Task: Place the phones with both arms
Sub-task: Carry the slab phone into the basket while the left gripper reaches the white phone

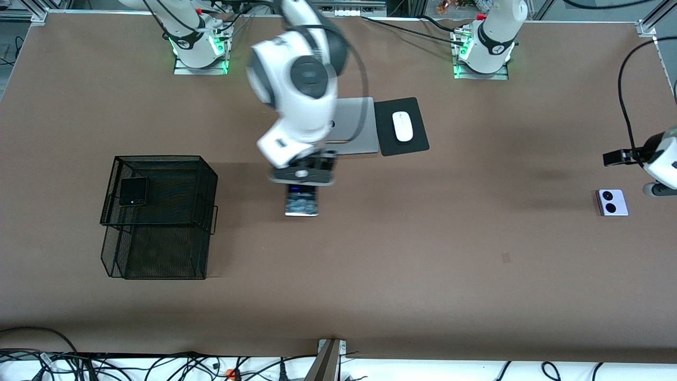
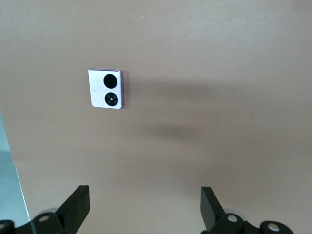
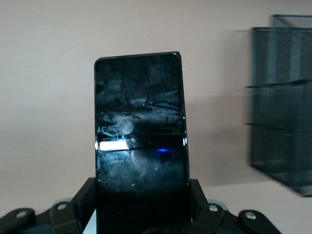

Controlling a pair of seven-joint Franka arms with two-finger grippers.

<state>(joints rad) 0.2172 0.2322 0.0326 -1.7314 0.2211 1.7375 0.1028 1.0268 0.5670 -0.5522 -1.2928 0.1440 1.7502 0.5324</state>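
My right gripper (image 1: 302,182) is shut on the long slim black phone (image 1: 302,202) and holds it over the middle of the table, near the silver laptop. In the right wrist view the phone (image 3: 140,131) stands out from between the fingers (image 3: 83,197). The small squarish black phone (image 1: 133,191) lies on top of the black mesh rack (image 1: 174,254). The white-lavender phone (image 1: 612,202) with two black circles lies flat at the left arm's end of the table. My left gripper (image 1: 656,188) hovers beside it, open and empty (image 2: 145,207); the phone (image 2: 107,88) is apart from the fingers.
A silver laptop (image 1: 354,127) and a white mouse (image 1: 403,126) on a black pad (image 1: 389,143) lie between the arm bases. The mesh rack also shows in the right wrist view (image 3: 282,107). Cables run along the table's near edge.
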